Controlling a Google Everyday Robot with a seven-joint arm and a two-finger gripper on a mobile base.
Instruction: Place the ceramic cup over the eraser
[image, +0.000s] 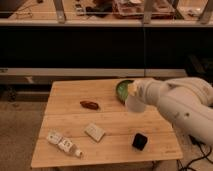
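**Ceramic cup carried in the gripper, apart from the eraser**

A wooden table (65, 107) stands in front of a dark shelving unit. The robot's white arm (180, 107) reaches in from the right edge of the view and ends over the right half of the table top. The gripper (133, 90) sits at the arm's tip, just in front of the green bowl (121, 89), and partly hides the bowl's right side. Its fingers are pressed together on the ceramic cup (135, 104). The cup hangs below the gripper as a plain white shape, seen against the wood near the bowl.

The eraser (140, 141), a small black block, rests on the table near the front right corner. It lies closer to the front edge than the cup, with bare wood between the two, and nothing touches it.

Other items on the table:
- A small brown object (90, 104) lies left of the bowl, near the middle of the table.
- A flat white block (94, 132) lies left of the eraser.
- A clear bottle with a white label lies slanting near the front left corner.
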